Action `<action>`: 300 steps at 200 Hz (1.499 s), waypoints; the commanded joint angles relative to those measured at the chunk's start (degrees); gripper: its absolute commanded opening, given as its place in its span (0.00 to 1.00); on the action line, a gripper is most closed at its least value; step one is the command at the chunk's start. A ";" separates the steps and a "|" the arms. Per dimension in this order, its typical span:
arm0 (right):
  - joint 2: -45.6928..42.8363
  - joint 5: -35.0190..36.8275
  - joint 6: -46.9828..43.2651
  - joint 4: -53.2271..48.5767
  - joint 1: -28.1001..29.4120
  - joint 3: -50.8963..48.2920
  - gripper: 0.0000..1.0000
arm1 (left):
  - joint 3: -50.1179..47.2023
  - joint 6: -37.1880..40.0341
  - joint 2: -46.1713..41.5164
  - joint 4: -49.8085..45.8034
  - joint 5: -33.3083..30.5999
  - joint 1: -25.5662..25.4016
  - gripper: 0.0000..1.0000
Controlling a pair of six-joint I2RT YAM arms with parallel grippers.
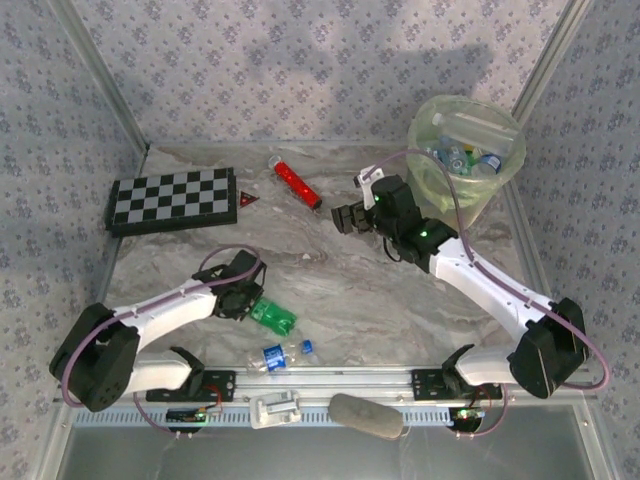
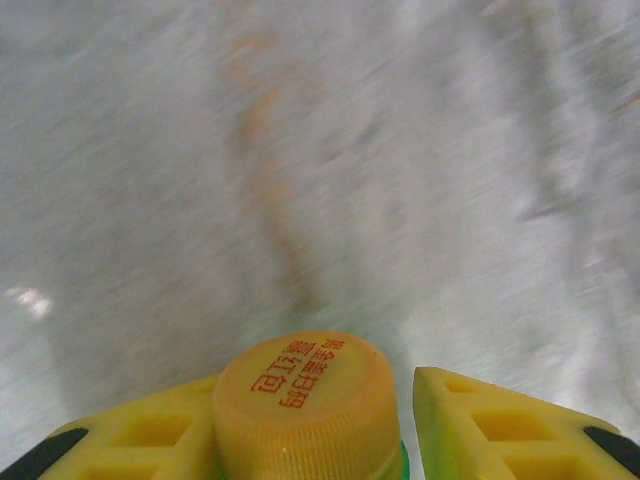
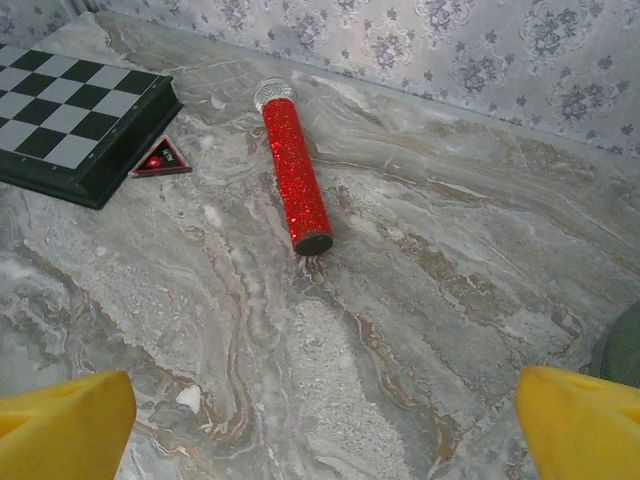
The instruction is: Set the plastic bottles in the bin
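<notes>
A green-tinted plastic bottle (image 1: pixel 276 317) lies on the marble table near the front. My left gripper (image 1: pixel 250 300) is shut on its neck end. In the left wrist view its yellow cap (image 2: pixel 305 400) sits between my yellow fingers (image 2: pixel 500 425), and the left gripper (image 2: pixel 318 385) is low over the blurred tabletop. A clear bottle (image 1: pixel 281 356) with a blue label and blue cap lies just in front of it. The pale-green bin (image 1: pixel 500 175) stands at the back right with several bottles (image 1: pixel 462 158) inside. My right gripper (image 1: pixel 348 218) hovers open left of the bin, empty (image 3: pixel 320 400).
A red glittery tube (image 1: pixel 297 182) (image 3: pixel 295 170) lies at the back centre. The chequered board (image 1: pixel 172 198) (image 3: pixel 70 120) sits back left with a small dark triangle (image 1: pixel 246 201) (image 3: pixel 160 158) beside it. Patterned walls close in the table's sides and back.
</notes>
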 commanded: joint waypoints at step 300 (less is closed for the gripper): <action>21.98 -39.00 -10.34 -7.60 4.17 14.30 0.97 | 17.35 26.59 2.27 25.35 34.33 12.67 0.12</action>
